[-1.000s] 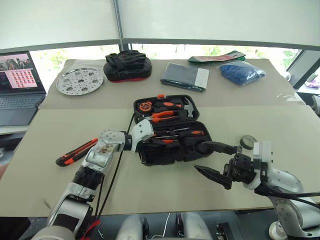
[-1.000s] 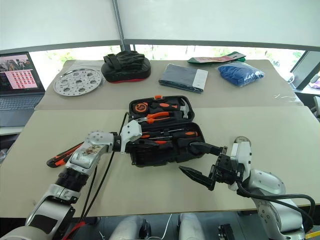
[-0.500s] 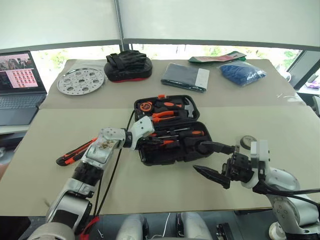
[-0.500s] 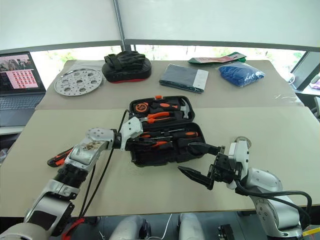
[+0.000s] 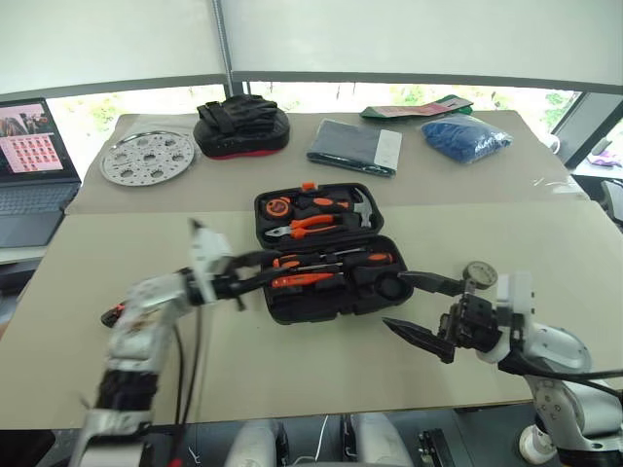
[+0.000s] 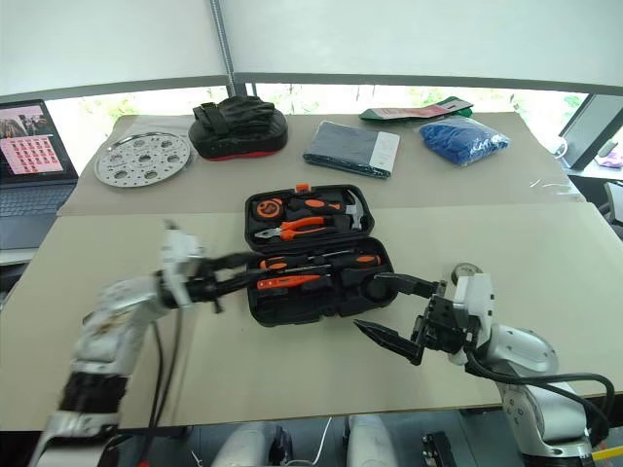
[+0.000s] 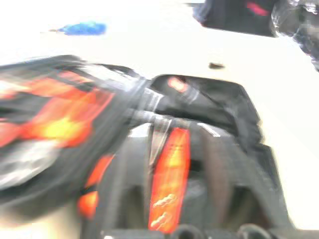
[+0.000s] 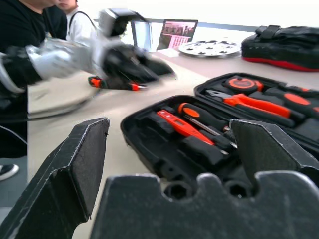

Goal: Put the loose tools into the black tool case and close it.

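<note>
Tool case (image 5: 326, 255) lay open, screwdrivers (image 5: 336, 261) and tester pen (image 8: 180, 126) seated. Utility knife (image 8: 112, 83) and tape roll (image 5: 480, 273) remained on tabletop (image 5: 545, 243). Right gripper (image 5: 421, 309) gaped empty; left gripper (image 5: 255, 275) blurred, state unclear.

Matt black plastic tool case (image 5: 326, 282); shiny perforated metal disc (image 5: 142, 157); smooth matt beige table (image 5: 545, 243); blue cloth bundle (image 5: 469, 135)

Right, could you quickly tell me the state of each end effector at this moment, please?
Left end effector: blurred, cannot tell open or closed; nothing seen held.
Right end effector: open, empty, beside the case.
</note>
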